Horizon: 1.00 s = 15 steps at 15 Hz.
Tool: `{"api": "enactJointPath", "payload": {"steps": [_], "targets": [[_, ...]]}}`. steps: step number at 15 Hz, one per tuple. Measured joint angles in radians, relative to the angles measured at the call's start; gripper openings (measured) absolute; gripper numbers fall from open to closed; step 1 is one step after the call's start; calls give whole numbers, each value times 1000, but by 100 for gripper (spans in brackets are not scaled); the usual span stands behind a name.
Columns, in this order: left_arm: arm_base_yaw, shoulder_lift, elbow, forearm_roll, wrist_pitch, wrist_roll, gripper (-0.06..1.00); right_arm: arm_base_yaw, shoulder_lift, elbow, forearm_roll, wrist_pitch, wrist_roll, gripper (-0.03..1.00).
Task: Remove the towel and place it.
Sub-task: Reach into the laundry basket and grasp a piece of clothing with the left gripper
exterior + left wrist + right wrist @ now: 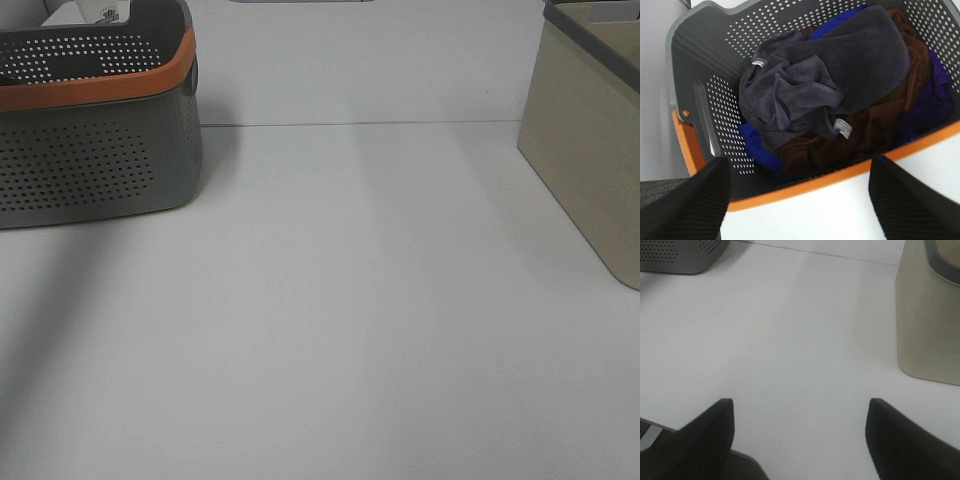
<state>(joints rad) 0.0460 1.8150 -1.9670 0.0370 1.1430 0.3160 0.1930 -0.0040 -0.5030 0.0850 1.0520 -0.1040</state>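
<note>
Basket [100,170], grey perforated with an orange rim, sits at 10 o'clock on the white table [350,320] in the high view. Beige bin [590,150] at 3 o'clock. Neither arm shows in that view.

Left wrist view looks down into the basket. Towel [825,80], charcoal and crumpled, lies on top of the pile, white tag [842,127] showing at one hem. Under it and touching it: brown cloth [875,125], blue cloth [752,142]. Off to the right, beyond the brown: purple cloth [940,85].

Left gripper [800,160] hovers above the basket's near rim, jaws spread wide, nothing between them. Right gripper [800,402] hangs over bare table toward 5 o'clock, jaws also wide and empty.

Step in hand, as I judge it: descent for the pick, not yet begun.

Risks:
- Charcoal folds drape straight onto the brown cloth, so a deep pinch could take both layers and drag the brown out too.
- Shallow pinch on one loose fold may slip as the cloth's weight comes on.
- Gripper sits close over the rim; a descent off line could strike it and shove the basket.
- Trailing cloth could catch the rim on lift and tip the basket.
- Drop spot is unclear from here, table or beige bin.
</note>
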Motion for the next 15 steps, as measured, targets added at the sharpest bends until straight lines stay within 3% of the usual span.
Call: {"api": "enactJointPath", "payload": {"steps": [2,4,6,9,11,15], "targets": [[49,70,-65,-48,14,39,71,0,0,0,0,0,1,72],[134,132,-91,-146,15,154,71,0,0,0,0,0,10,72],[224,186,-92,-289,8,298,71,0,0,0,-7,0,24,72],[338,267,-92,-538,-48,395,71,0,0,0,-21,0,54,72],[358,316,-93,-630,-104,500,71,0,0,0,-22,0,57,72],[318,383,-101,-670,-145,600,71,0,0,0,-23,0,69,72]]}}
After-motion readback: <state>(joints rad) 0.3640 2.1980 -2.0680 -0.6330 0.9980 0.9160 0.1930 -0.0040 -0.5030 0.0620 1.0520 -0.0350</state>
